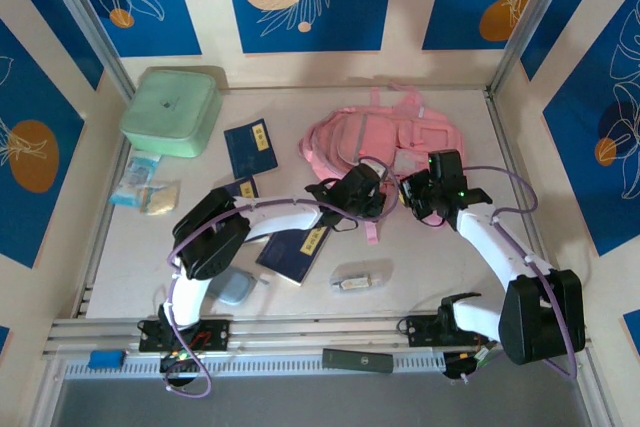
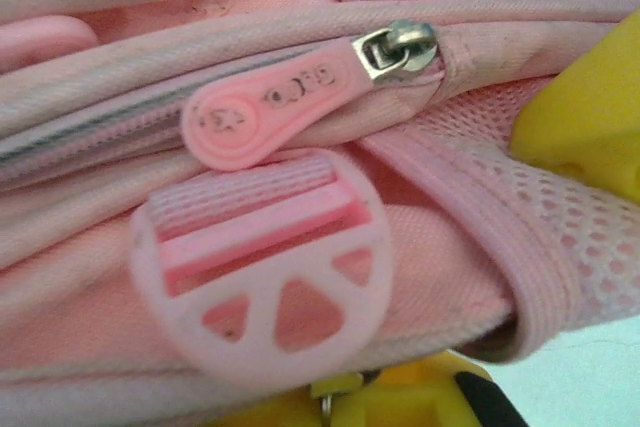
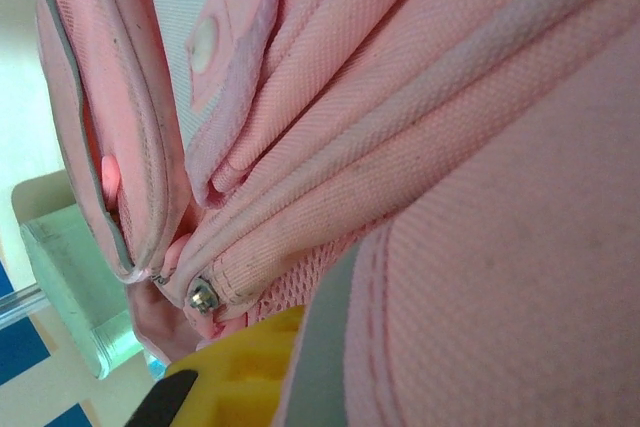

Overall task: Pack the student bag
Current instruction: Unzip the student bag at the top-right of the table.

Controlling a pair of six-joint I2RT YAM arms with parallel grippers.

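while the left gripper (image 1: 362, 190) and right gripper (image 1: 413, 190) pinch shut on its near edge, the student bag (image 1: 365, 137) lies mid-table (image 1: 120, 247) just beyond them, lengthwise left-to-right, zipper pull (image 2: 265, 119) nearest the left.

The left claw (image 1: 352, 193) and right claw (image 1: 420, 193) hide the near edge of the student bag (image 1: 365, 135); the left arm (image 1: 275, 215) covers part of a navy booklet (image 1: 297, 255).

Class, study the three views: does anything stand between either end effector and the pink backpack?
Nothing visible does. The left end effector and the right end effector both sit at the near edge of the backpack, and each wrist view has its pink fabric right against the yellow fingers.
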